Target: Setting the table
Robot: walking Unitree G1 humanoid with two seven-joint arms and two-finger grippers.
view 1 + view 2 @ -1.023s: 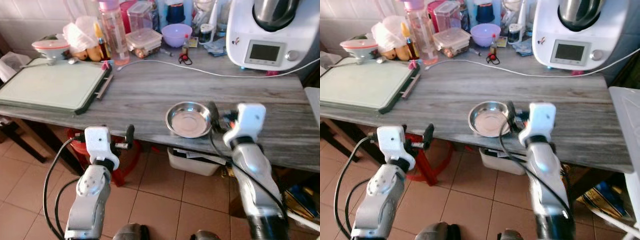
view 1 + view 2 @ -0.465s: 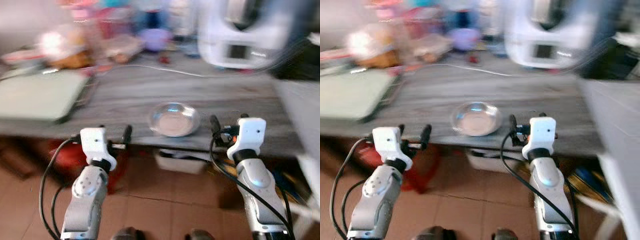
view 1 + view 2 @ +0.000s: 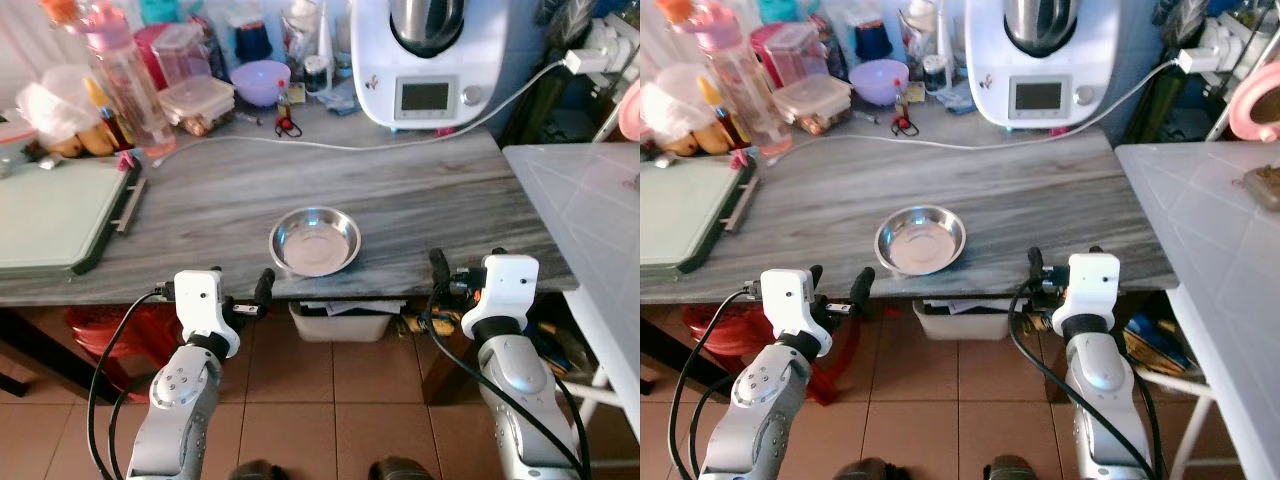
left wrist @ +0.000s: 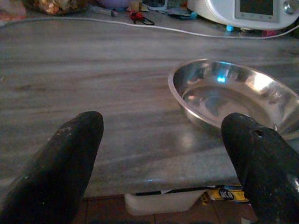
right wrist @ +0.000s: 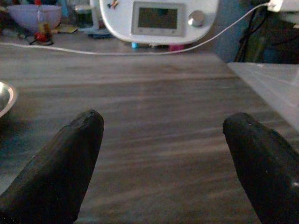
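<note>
While both arms reach just over the counter edge, best treated as a pause between placings: shallow round stainless-steel bowl (image 3: 314,240) set down on the grey wood-grain countertop (image 3: 420,190), near its front edge, roughly midway between the two arms and touched by neither.

Left gripper (image 3: 248,297) just above the front edge, a little to the left of the bowl, black fingers (image 4: 70,154) spread wide and holding nothing. Right gripper (image 3: 450,285) likewise above the edge, further off to the bowl's right, fingers (image 5: 70,158) parted and empty.

To carry on well (a judgement, not something seen): leave the bowl where it sits, clear of the edge; keep either arm above the counter lip when reaching, so as not to knock the slab; keep away from the white cable (image 3: 330,145) trailing across the surface.

Behind the bowl, along the wall: white kitchen machine with a steel jug and a small grey screen (image 3: 425,55), lilac plastic bowl (image 3: 260,80), clear lidded food boxes (image 3: 200,100), pink-capped clear bottle (image 3: 125,70). Off to the left, pale green tray (image 3: 45,215). To the right, white plastic table (image 3: 590,230).

No brand name or label legible anywhere; screen on the machine too small to read.
</note>
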